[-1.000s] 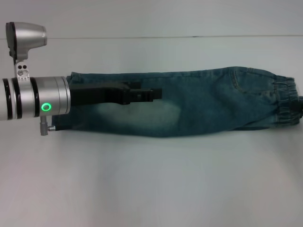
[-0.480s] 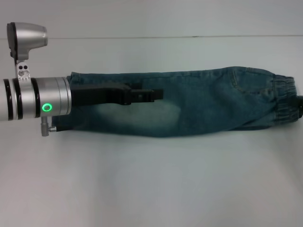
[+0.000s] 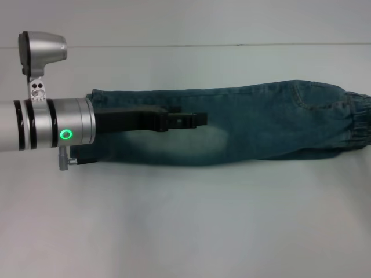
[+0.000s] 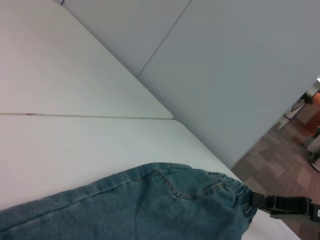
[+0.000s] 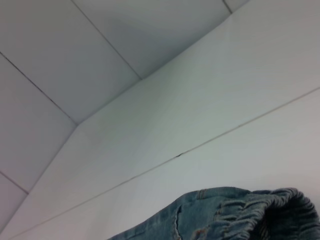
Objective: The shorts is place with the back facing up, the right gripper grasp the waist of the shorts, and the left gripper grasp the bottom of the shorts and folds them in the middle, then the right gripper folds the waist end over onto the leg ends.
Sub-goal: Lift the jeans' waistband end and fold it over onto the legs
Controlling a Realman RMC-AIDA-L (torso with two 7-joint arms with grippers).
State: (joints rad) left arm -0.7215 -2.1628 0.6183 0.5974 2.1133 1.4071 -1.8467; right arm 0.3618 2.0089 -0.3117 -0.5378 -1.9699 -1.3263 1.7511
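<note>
The shorts (image 3: 261,130) lie folded lengthwise in one long band across the white table (image 3: 185,220). The waist of the shorts (image 3: 359,124) reaches the right edge of the head view, and a back pocket seam shows beside it. The bottom of the shorts (image 3: 94,96) is at the left end, mostly hidden under my silver left arm. My left gripper (image 3: 203,119) hovers flat over the faded leg part, pointing toward the waist. In the left wrist view my right gripper (image 4: 261,201) is shut on the puckered waist (image 4: 240,197). It is outside the head view.
A thin seam (image 3: 232,45) crosses the table behind the shorts. The left wrist view shows the table's far edge (image 4: 210,157) with brown floor (image 4: 280,155) beyond it. Bare tabletop stretches in front of the shorts.
The shorts have slid to the right, so the waistband now meets the picture's right edge. My left arm and gripper have shifted right with them. The black tip once visible by the waist is gone.
</note>
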